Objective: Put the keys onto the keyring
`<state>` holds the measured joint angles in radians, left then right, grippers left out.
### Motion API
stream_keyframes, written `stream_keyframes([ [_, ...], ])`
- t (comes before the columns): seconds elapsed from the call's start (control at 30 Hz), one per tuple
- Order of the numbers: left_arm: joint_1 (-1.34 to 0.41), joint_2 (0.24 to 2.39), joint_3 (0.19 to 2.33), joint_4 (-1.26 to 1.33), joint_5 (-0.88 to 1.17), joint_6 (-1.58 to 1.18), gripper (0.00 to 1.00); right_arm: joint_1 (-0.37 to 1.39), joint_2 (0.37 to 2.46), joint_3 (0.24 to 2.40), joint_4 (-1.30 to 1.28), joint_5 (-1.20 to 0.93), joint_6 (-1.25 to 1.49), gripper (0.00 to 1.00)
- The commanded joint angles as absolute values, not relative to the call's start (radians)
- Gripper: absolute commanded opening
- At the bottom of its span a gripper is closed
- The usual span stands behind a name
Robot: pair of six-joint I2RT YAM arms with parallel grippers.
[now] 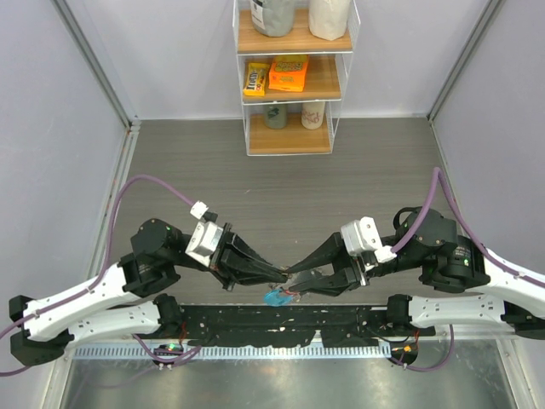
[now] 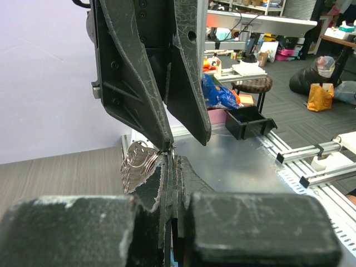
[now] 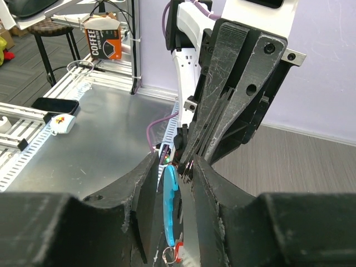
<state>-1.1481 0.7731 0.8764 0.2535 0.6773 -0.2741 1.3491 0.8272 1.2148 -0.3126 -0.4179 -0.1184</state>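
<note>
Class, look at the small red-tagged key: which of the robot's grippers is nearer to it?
Right. The red-tagged key sits at the right gripper's fingertips. The left gripper, shut, has its tips at the far end of the blue tag.

We see a grey wood-grain table [image 1: 341, 187]. At its far edge, near the middle, stands a white shelf rack [image 1: 289, 141] with wooden boards, which carries snack packets [image 1: 288, 75] and jars [image 1: 289, 115]. Along the table's near edge runs a black rail [image 1: 281, 328], lying flat across the width.
</note>
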Motion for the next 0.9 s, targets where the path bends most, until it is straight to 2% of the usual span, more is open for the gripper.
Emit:
stream_keyframes([
  [0.0,-1.150,0.739,0.873,0.365,0.664,-0.239,0.00,1.350,0.824,1.238,-0.296,-0.419,-0.115,0.37],
  [0.87,-1.150,0.703,0.827,0.491,0.589,-0.310,0.00,1.350,0.874,1.209,-0.213,-0.322,-0.060,0.32],
])
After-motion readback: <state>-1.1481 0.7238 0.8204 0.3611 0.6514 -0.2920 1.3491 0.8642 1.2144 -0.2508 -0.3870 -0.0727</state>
